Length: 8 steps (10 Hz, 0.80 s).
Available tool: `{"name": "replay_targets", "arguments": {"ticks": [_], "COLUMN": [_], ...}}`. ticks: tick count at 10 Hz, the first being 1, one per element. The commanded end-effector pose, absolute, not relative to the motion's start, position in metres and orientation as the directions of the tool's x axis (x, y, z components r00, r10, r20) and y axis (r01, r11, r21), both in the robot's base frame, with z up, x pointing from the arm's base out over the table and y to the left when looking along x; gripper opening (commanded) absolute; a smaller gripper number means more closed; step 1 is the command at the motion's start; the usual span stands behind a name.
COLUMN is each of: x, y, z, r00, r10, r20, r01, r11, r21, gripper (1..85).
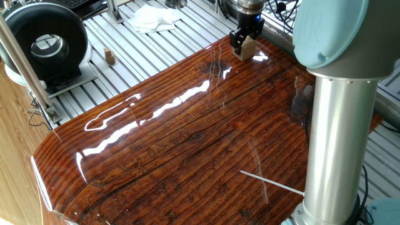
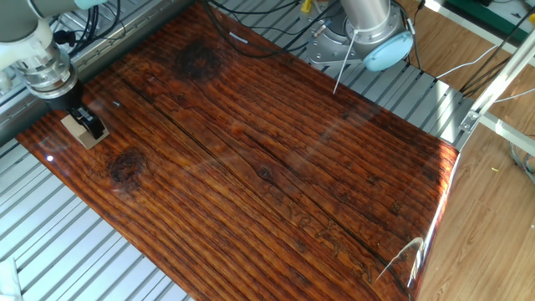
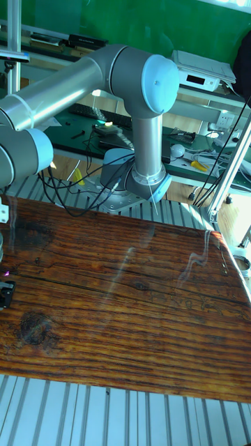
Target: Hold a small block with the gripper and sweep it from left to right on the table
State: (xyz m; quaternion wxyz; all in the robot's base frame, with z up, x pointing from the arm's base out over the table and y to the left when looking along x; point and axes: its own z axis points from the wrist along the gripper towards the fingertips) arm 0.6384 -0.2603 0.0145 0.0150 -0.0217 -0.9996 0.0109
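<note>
The black two-fingered end effector (image 1: 242, 42) stands upright near one far corner of the large glossy reddish-brown wooden surface (image 1: 187, 144), with its silver cylindrical wrist above it. Its two fingers are closed to a narrow gap on the small light-tan wooden cube (image 1: 247, 47), one finger on each side of it. The cube sits directly under the end effector, and its bottom seems to rest on the surface, close to the edge of the board.

In the other fixed view the end effector (image 2: 81, 122) grips the same cube (image 2: 78, 130) from above, and most of the wood-grain surface (image 2: 276, 167) stretches away from it toward the opposite corner. In the tall fixed view only a dark part of the end effector (image 3: 5, 293) shows at the picture's edge, and the cube cannot be seen there.

Well apart from the end effector, on the silver slatted aluminium top (image 1: 144, 53) beyond the board, stands a tiny darker-brown wooden piece (image 1: 109, 57). Further on that side sits a black round device (image 1: 44, 44).
</note>
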Motion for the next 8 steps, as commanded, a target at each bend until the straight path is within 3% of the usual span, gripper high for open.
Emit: {"name": "replay_targets", "arguments": {"ticks": [1,5,8], "x": [0.6417,0.6434,0.6454], "y": [-0.2562,-0.2555,-0.2539], "z": [0.0137,0.0183,0.0154], "r00": [-0.999,-0.999,-0.999], "r10": [0.049,0.043,0.047], "r20": [0.021,0.013,0.009], "r01": [0.048,0.044,0.047], "r11": [0.999,0.998,0.998], "r21": [-0.003,0.05,0.037], "gripper": [1.0,1.0,1.0]}}
